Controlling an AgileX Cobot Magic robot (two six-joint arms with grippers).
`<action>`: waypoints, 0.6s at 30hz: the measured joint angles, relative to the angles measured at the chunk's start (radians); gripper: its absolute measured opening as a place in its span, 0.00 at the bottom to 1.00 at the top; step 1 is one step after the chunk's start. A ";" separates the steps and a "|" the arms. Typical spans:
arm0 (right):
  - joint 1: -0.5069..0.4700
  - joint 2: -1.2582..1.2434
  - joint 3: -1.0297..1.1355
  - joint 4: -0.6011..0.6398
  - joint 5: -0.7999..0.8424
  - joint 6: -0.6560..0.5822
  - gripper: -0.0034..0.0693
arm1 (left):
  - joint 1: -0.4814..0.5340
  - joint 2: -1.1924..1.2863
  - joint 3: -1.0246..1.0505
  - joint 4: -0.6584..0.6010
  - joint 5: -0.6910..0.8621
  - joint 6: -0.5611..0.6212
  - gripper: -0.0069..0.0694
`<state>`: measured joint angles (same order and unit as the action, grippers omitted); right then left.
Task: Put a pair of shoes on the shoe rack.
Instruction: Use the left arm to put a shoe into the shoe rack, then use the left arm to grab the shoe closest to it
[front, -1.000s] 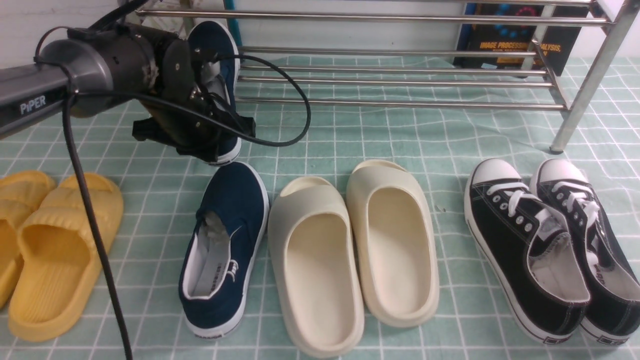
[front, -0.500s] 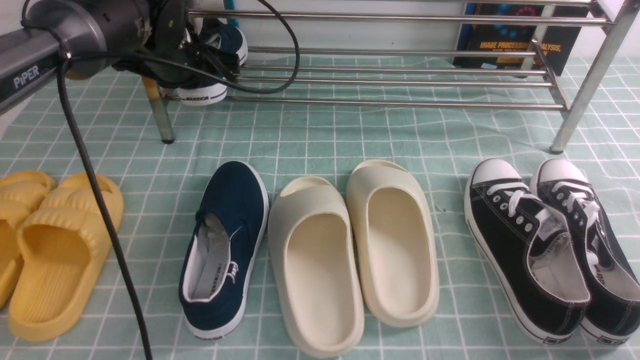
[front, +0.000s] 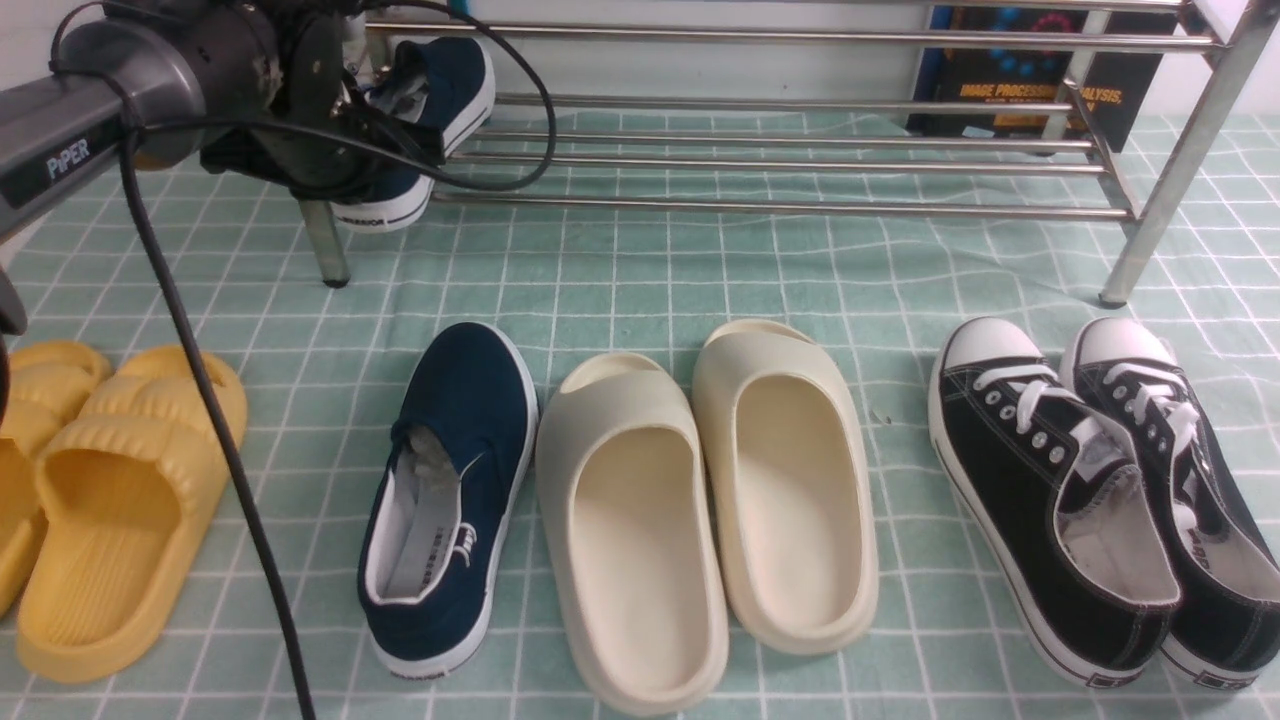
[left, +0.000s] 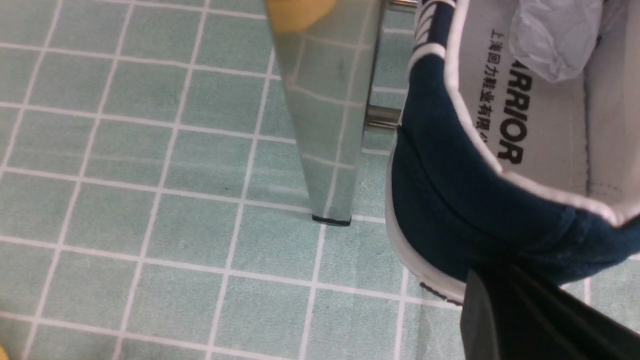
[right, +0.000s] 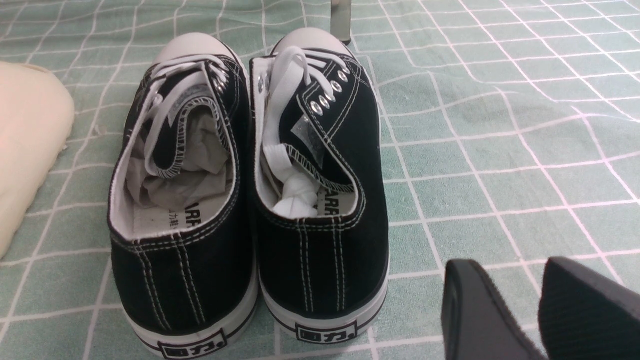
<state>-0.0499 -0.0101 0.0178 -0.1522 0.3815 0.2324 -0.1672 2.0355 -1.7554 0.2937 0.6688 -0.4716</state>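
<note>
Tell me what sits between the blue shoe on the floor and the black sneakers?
Two cream slides, side by side, as the front view shows.

Far navy shoe (front: 455, 85): held tilted by the left gripper at the rack's left end, toe reaching in over the lower bars, white-soled heel hanging out past the front bar; possibly resting on those bars, the contact being hidden.
Near navy shoe (front: 450, 500): sitting flat on its sole well in front of the rack, toe facing it, grey-white lining showing.
Shoe rack (front: 1180, 170): standing wide and low at the back, silver tubes shining.
</note>
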 joint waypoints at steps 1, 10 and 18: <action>0.000 0.000 0.000 0.000 0.000 0.000 0.38 | 0.000 0.000 0.000 -0.004 -0.001 0.000 0.09; 0.000 0.000 0.000 0.000 0.000 0.001 0.38 | 0.002 -0.024 -0.001 -0.039 0.045 0.000 0.50; 0.000 0.000 0.000 0.000 0.000 0.002 0.38 | 0.001 -0.206 -0.017 -0.117 0.355 0.112 0.59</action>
<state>-0.0499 -0.0101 0.0178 -0.1522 0.3815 0.2342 -0.1665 1.8295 -1.7724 0.1766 1.0235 -0.3599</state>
